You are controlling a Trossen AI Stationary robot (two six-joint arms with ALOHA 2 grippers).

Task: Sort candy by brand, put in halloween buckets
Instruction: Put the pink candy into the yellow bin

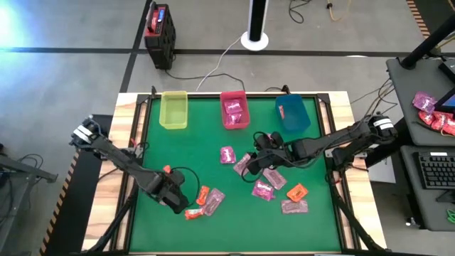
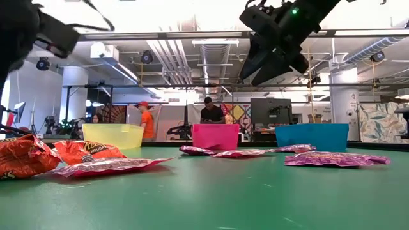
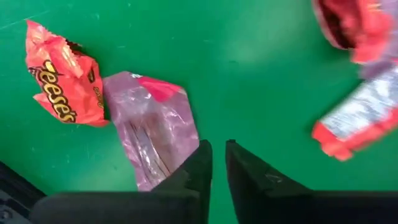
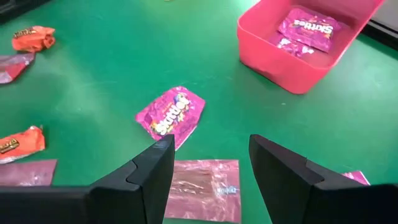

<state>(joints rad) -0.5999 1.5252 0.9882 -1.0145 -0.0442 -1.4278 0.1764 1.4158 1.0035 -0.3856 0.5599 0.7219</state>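
Three bins stand along the table's far edge: yellow-green [image 1: 173, 110], pink-red [image 1: 234, 110] with magenta packets inside [image 4: 309, 26], and blue-teal [image 1: 293, 114]. My left gripper [image 1: 183, 199] [image 3: 219, 163] is shut and raised over the near-left green mat. It is beside a pale pink packet [image 3: 152, 124], a Reese's packet [image 3: 62, 78] and two more orange-red ones [image 3: 357, 118]. My right gripper [image 1: 259, 146] [image 4: 211, 155] hangs open above the mat's middle. A pale pink packet [image 4: 205, 180] lies under it, with a magenta Skittles packet [image 4: 171, 115] just beyond. Some packets are crumpled.
More packets lie right of centre: magenta [image 1: 263, 190], pale pink [image 1: 294, 206], orange-red [image 1: 296, 192]. A raised black rim [image 1: 128, 149] frames the mat. A black-and-red box [image 1: 159, 28] stands on the floor beyond. Spare candy [image 1: 434, 114] lies on a side desk. People stand in the room [image 2: 211, 112].
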